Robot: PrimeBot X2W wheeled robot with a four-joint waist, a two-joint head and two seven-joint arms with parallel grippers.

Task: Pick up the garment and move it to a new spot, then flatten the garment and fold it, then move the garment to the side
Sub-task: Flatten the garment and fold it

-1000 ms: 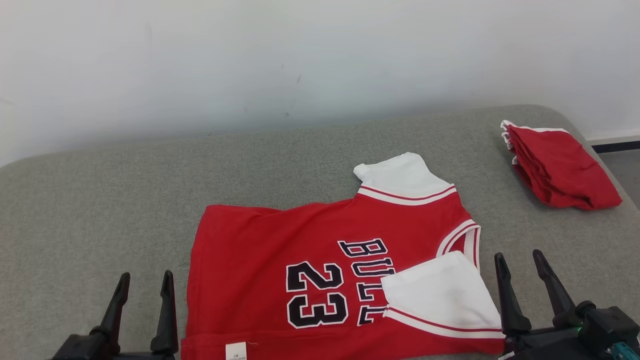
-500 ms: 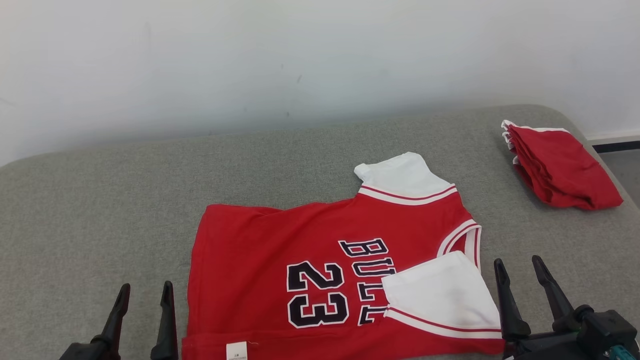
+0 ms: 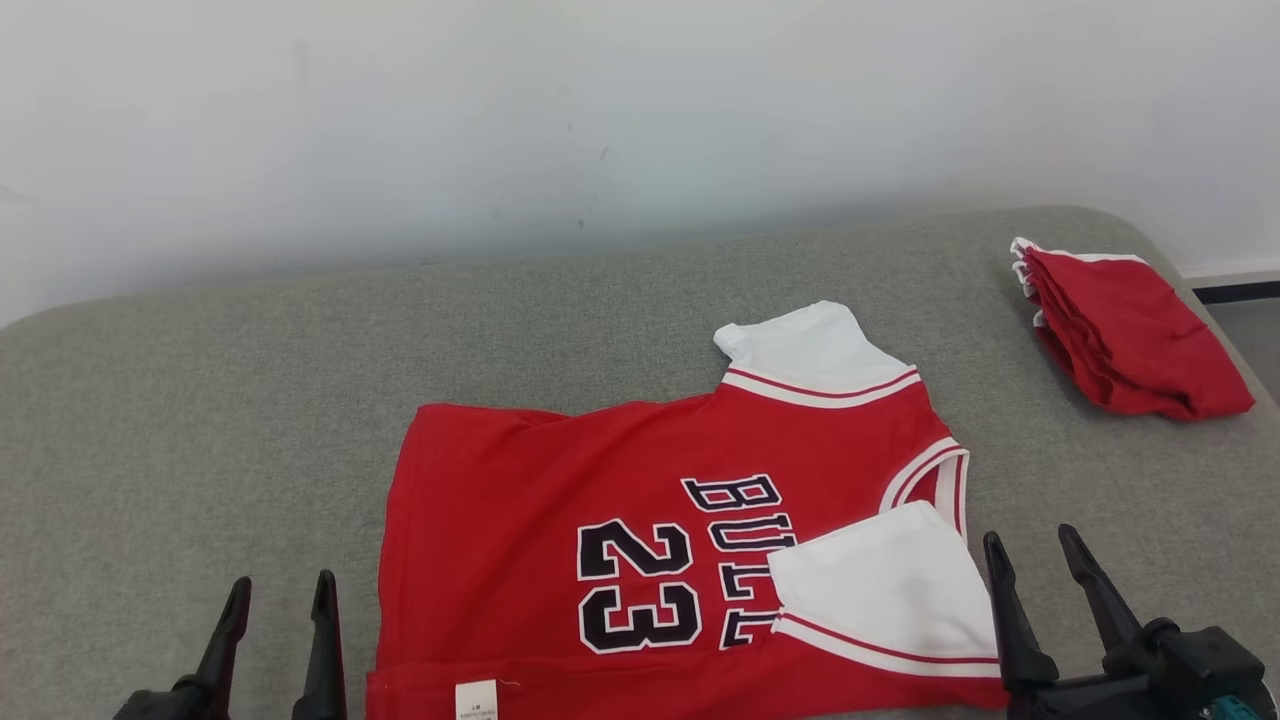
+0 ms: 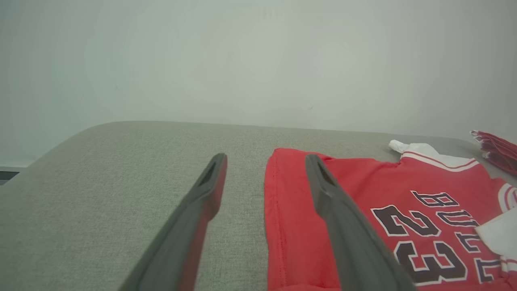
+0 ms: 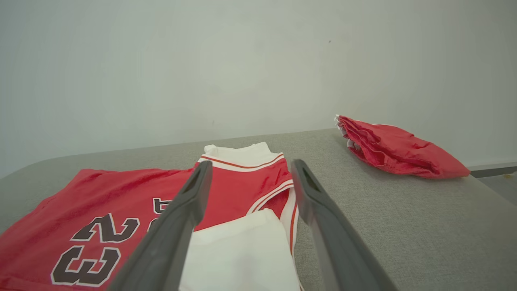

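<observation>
**Head view**
- Red jersey: flat on grey padded surface, from centre to near right. Hem to the left, neck opening to the right. Black "23" and partly covered lettering face-up.
- Far white sleeve: laid out toward the wall.
- Near white sleeve: folded in over the lettering.
- Small white label: at the near hem corner.
- Left gripper: near left, just left of the hem edge. Fingers spread apart, nothing between them.
- Right gripper: near right, just beside the near sleeve. Fingers likewise spread, nothing pinched.
- Folded red pile: far right on the same surface, white trim at its far edge, well apart from the jersey.

**Left wrist view**
- Left gripper: two dark fingers parted wide, empty. Left finger over bare grey padding, right finger across the hem side of the jersey. Contact with the cloth not discernible.
- Numerals and far sleeve to the right. Edge of the folded red pile at far right.

**Right wrist view**
- Right gripper: fingers parted wide, empty, above the near sleeve and the neck end of the jersey. Touching or clear, not discernible.
- Folded red pile: to the far right, apart from the jersey, on the padded surface.
</observation>
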